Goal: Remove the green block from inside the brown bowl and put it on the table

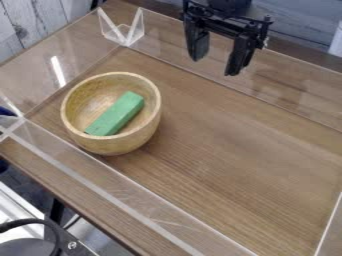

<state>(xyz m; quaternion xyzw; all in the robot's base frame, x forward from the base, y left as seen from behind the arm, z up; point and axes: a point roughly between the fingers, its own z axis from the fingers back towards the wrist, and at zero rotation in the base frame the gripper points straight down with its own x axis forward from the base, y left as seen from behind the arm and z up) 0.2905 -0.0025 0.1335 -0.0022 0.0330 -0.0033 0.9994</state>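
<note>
The green block [116,113] is lying inside the brown bowl [80,135] at the left of the view, resting aslant on the bowl's floor with one end toward the lower left and the other toward the upper right, its ends near the inner wall; no part of it is showing above the rim. The bowl is sitting on the table [241,160], near the clear acrylic wall [80,175] running along the near-left edge. Moving rightward, a broad stretch of bare wood-grain surface is lying open beside the bowl. At the upper right, the gripper [217,53] is hanging above the far part of the table, pointing down, its two dark fingers [197,42] standing apart and holding nothing, well apart from bowl and block. The step in hand is judged to be the approach: the block is not yet grasped. The next move is calling for travel across to the bowl, alignment of the spread fingers across the block's narrow width, and a descent inside the rim without striking the thick wall.
</note>
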